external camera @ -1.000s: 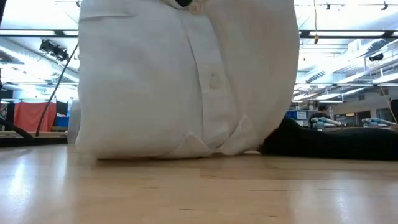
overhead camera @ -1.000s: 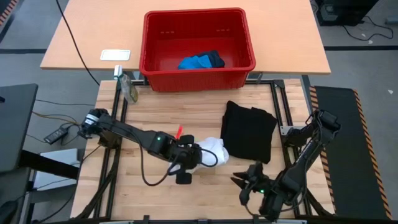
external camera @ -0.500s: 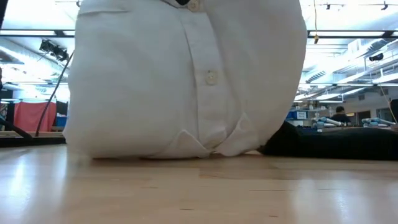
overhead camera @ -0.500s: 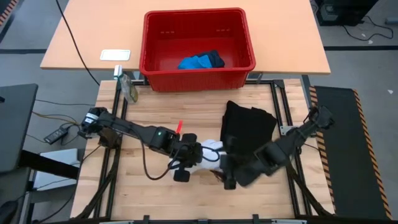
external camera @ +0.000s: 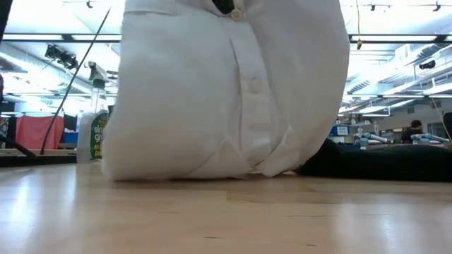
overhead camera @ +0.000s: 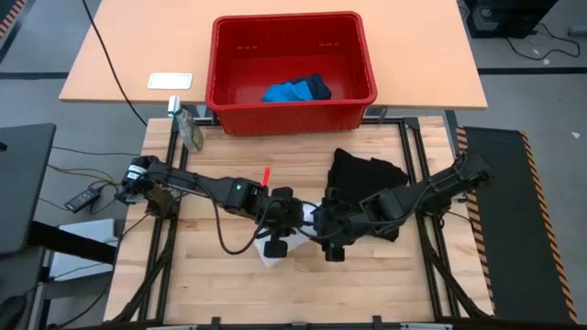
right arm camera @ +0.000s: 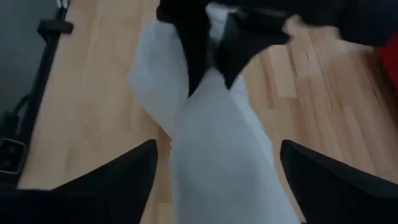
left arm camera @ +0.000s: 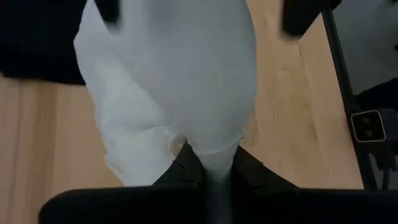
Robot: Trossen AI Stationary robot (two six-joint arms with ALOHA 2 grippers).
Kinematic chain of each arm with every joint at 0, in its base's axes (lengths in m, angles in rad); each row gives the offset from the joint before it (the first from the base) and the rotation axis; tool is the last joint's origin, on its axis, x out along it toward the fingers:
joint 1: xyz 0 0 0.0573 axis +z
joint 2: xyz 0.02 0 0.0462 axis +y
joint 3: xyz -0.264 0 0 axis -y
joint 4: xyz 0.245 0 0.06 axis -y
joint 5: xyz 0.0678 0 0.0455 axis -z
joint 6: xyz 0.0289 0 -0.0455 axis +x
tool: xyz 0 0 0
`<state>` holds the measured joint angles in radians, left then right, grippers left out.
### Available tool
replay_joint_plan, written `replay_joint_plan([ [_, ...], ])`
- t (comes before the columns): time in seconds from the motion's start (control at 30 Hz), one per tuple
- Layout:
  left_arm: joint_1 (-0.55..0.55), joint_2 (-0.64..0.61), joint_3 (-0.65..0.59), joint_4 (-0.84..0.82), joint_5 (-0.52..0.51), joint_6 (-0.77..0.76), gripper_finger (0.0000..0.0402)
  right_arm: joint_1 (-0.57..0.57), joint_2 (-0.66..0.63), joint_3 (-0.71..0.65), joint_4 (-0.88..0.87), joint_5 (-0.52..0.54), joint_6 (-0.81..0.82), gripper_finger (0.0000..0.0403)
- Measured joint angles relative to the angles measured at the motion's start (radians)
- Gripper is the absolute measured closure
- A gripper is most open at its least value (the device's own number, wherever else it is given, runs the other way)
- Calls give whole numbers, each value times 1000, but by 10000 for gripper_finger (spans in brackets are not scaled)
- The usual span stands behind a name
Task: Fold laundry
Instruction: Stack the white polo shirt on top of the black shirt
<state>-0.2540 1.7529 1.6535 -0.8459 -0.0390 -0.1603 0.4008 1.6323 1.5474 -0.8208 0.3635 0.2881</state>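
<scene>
Fingers of your left gripper (left arm camera: 208, 165) pinch the white shirt (overhead camera: 272, 254) mid-table, lifting it; the right gripper (right arm camera: 214, 168) straddles it, spread wide. It looks light, limp and sure to sag, so take the hem opposite. The black shirt (overhead camera: 367, 188) lies just beside.

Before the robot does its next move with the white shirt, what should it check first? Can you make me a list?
1. Left gripper pinching the white shirt: ok, its fingers are shut on a bunch of the cloth.
2. Right gripper open and ready: ok, its fingers stand wide on either side of the shirt.
3. Right gripper holding the shirt: not ok, it has not closed yet.
4. Shirt lifted off the table: not ok, its bottom edge rests on the wood.
5. Black shirt out of the way: cannot tell, it lies close beside the white one.
6. Blue piece in the red basket: ok.
</scene>
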Motion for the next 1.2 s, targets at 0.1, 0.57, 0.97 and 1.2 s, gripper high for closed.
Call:
replay_joint_plan([
  [0.1, 13, 1, 34, -2, 3, 39, 374, -14, 0, -19, 5, -37, -51, 92],
  [0.57, 39, 2, 211, 1, 103, 155, 374, -76, -133, -41, -59, -241, -18, 375],
  [0.97, 221, 167, 386, 237, 271, -3, 375, -74, -386, -40, -346, -326, 550, 372],
  [1.2, 242, 367, 600, 244, 504, -23, 375, 25, -441, -43, -456, -365, 835, 372],
])
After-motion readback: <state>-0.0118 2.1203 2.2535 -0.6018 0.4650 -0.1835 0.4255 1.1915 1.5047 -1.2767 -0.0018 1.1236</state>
